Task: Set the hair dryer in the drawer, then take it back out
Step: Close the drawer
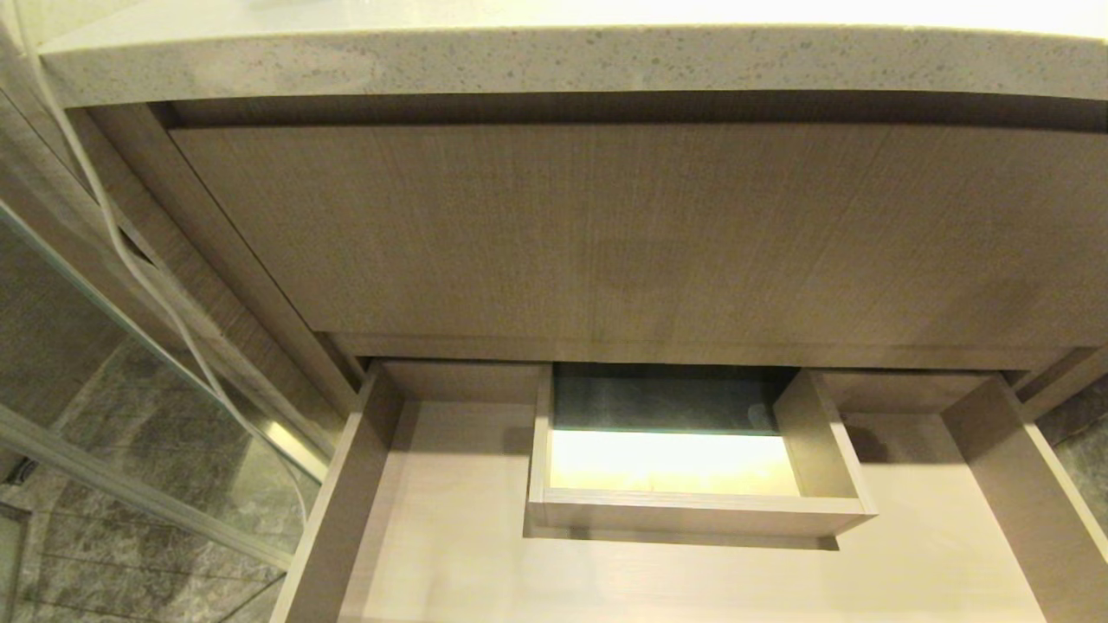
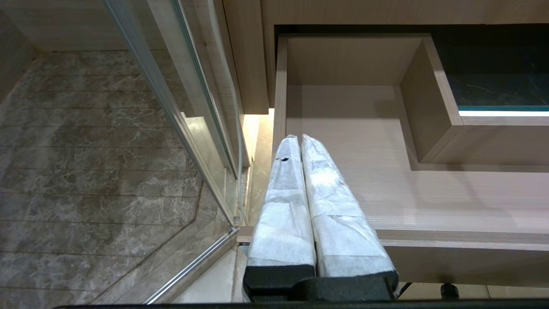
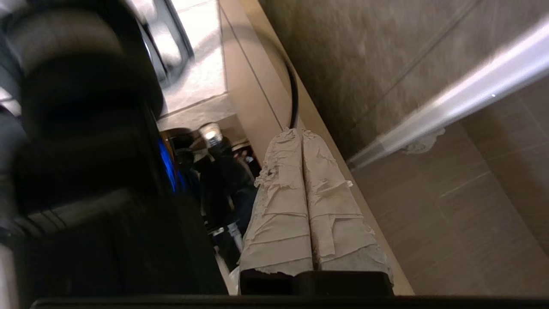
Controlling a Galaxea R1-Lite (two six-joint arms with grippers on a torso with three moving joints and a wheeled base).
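Drawer (image 1: 450,554) stands pulled open beneath the stone counter (image 1: 554,61), its near front cut off by the head view's lower edge, so no label shows. Its pale floor is bare around the boxed cut-out (image 1: 692,510). No hair dryer shows in any view; a white cord (image 1: 112,234) hangs down at far left. The left gripper (image 2: 299,138), fingers pressed together, hangs over the drawer's left near corner. The right gripper (image 3: 299,133), also pressed together and holding a thin black cord, points along a tiled wall (image 3: 450,206), blurred.
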